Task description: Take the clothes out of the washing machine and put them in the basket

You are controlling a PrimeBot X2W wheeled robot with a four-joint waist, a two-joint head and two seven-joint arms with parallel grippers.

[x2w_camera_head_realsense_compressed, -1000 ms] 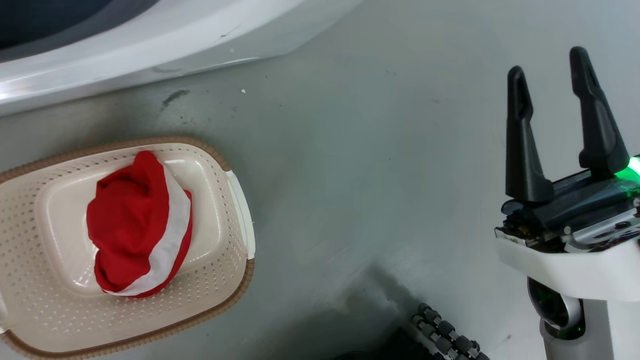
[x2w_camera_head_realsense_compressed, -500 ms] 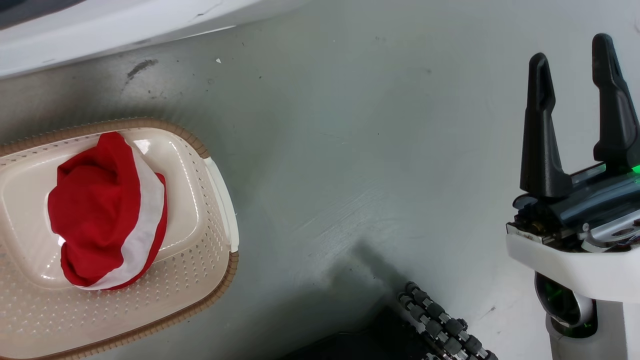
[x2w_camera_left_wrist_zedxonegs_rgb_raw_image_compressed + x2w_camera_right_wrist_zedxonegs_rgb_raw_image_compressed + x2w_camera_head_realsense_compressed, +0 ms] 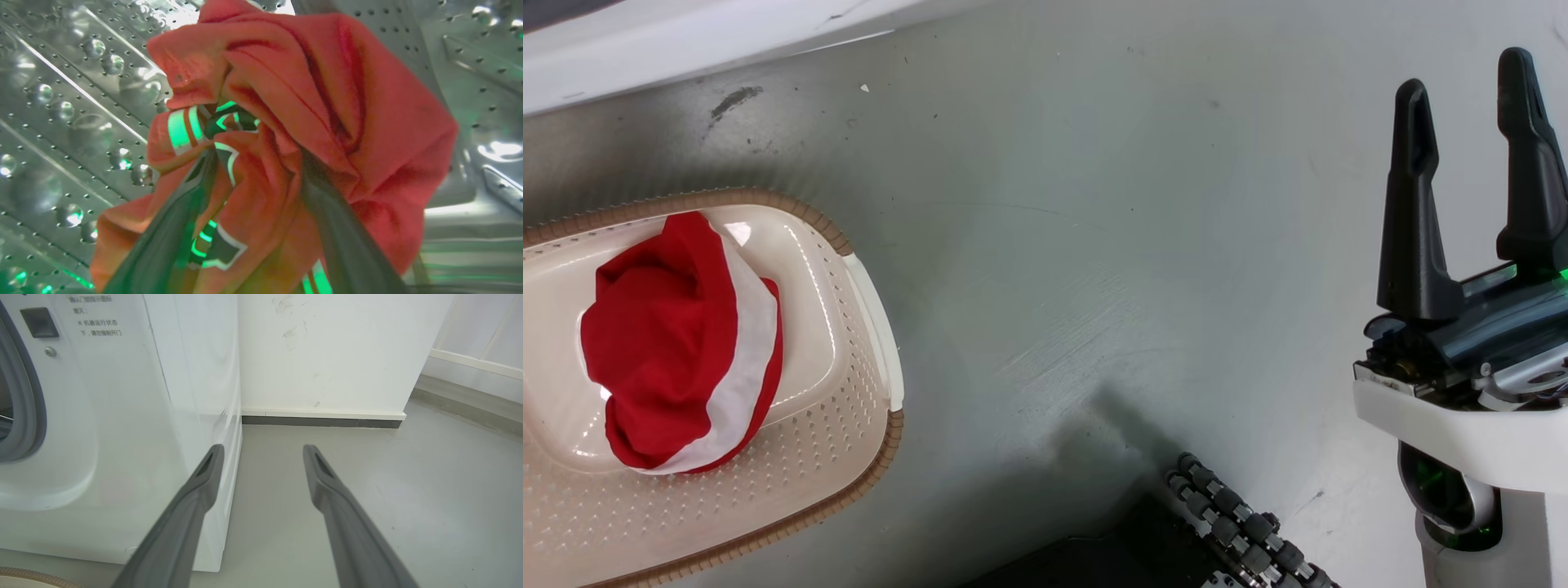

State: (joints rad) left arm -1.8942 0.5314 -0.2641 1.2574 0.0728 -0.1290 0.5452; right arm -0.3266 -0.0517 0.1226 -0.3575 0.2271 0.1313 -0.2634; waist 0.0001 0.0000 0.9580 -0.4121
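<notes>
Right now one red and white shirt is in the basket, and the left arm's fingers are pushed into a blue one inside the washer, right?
Not blue. The left wrist view shows the open fingers pushed into another red garment inside the steel drum. The red and white shirt does lie in the basket.

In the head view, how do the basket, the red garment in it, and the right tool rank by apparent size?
1. The basket, partly cut off.
2. The red garment.
3. The right tool, though it is nearer the camera, so this is unsure.
</notes>
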